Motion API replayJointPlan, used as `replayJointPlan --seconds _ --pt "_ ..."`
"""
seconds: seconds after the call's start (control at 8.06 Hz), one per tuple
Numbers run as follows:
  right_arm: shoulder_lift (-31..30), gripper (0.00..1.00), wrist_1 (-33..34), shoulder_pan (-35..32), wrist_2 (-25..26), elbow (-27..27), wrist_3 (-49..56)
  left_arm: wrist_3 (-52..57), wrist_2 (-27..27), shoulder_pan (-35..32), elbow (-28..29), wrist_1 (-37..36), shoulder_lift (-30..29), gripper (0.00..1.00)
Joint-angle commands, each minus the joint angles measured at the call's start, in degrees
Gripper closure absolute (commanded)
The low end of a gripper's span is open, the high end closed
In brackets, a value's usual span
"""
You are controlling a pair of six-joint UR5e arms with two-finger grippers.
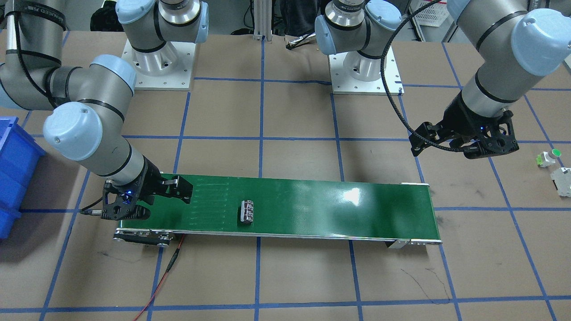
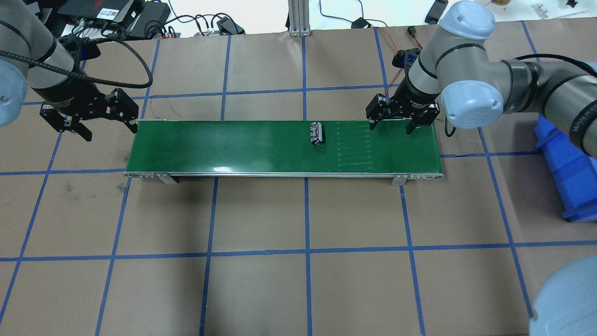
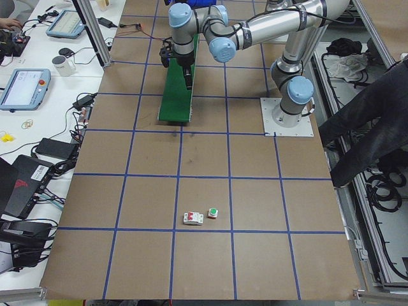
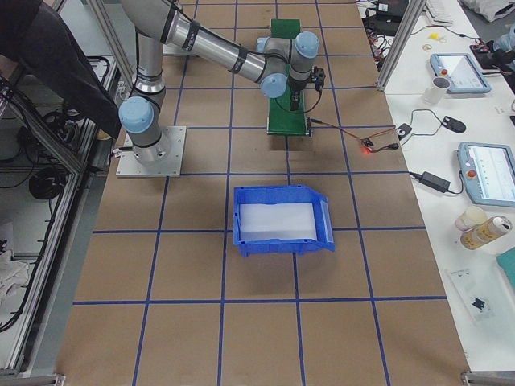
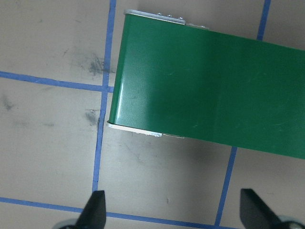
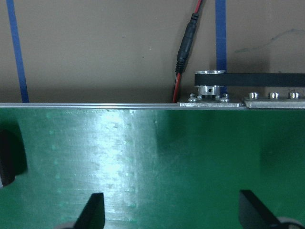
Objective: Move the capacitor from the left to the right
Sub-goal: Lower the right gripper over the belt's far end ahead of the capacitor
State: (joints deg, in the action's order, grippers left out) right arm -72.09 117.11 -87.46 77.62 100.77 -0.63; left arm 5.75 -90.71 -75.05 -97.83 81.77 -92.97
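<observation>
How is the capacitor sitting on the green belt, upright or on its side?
On its side: the capacitor shows its long striped flank in the overhead and front-facing views, its axis running across the green belt.

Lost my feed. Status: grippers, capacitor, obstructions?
Left gripper open, empty, beside end of green conveyor belt. Right gripper open over belt. Small black cylindrical capacitor lies on belt; path to right gripper bare.

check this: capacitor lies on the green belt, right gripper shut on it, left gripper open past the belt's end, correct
No: the overhead exterior view shows the right gripper open and empty, apart from the capacitor. The rest holds: capacitor on the green belt, left gripper open past its end.
</observation>
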Motion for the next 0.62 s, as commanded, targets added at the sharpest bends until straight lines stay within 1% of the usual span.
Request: replayJointPlan --seconds 0.0,0.5 --pt "0.0 0.00 0.1 0.0 -0.7 0.4 0.0 0.1 0.0 -0.1 -0.1 0.0 0.0 0.00" --pt "0.2 0.00 1.4 -0.1 -1.0 0.5 -0.9 0.0 0.3 -0.2 -0.2 0.0 0.2 0.00"
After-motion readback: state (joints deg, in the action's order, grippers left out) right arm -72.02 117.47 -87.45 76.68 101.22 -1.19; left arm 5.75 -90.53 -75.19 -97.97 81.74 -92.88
